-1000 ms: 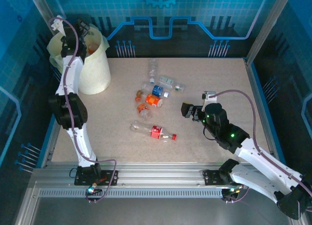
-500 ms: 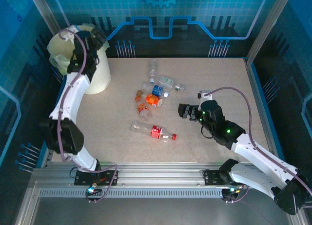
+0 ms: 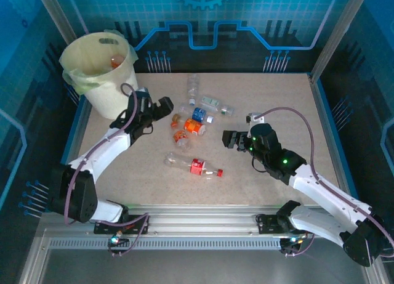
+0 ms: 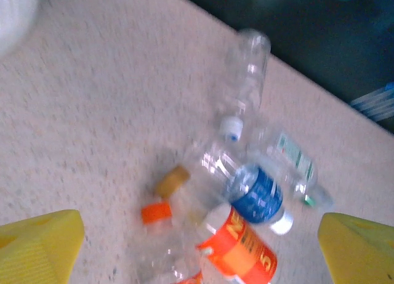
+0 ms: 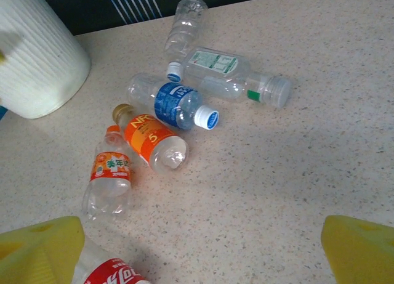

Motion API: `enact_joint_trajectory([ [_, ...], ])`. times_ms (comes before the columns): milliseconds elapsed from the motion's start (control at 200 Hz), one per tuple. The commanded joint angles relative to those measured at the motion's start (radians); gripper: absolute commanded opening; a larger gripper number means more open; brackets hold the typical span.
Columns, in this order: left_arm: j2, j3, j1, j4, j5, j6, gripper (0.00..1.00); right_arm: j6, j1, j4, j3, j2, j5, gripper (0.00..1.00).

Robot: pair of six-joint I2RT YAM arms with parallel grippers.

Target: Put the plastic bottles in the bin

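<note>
Several plastic bottles lie mid-table: a bare clear one (image 3: 194, 85), a green-labelled one (image 3: 212, 103), a blue-labelled one (image 3: 198, 114), two orange-labelled ones (image 3: 194, 126) (image 3: 180, 136) and a red-labelled one (image 3: 196, 166). The bin (image 3: 117, 96) stands at the far left with an orange bottle (image 3: 115, 62) inside. My left gripper (image 3: 165, 105) hangs open just left of the cluster; its view looks onto the blue-labelled bottle (image 4: 258, 194) and an orange-labelled one (image 4: 243, 247). My right gripper (image 3: 229, 139) is open to the right of the cluster, with bare table between its fingers (image 5: 43, 244).
The table's far edge and dark back wall (image 3: 246, 56) run behind the bottles. The bin's ribbed side (image 5: 37, 56) sits at the upper left of the right wrist view. Bare tabletop (image 3: 283, 105) spreads right of the bottles and along the near edge.
My left arm has swung from over the bin down to the table beside the bottle cluster, jaws open. My right gripper has crept a little left toward the bottles.
</note>
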Motion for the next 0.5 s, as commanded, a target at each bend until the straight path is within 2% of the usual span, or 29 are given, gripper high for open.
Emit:
enact_joint_trajectory([
  [0,0.045,-0.028,-0.02,-0.015,0.142,0.05,0.99,0.004,-0.014,-0.011,0.044,0.012,-0.036,1.0],
  [165,0.139,-0.076,-0.066,0.024,0.202,0.075,0.98,0.018,-0.015,-0.017,0.041,0.018,-0.037,1.0],
  [495,0.281,-0.091,-0.116,0.054,0.202,0.034,0.91,0.026,-0.017,-0.035,0.045,0.032,-0.065,1.0],
])
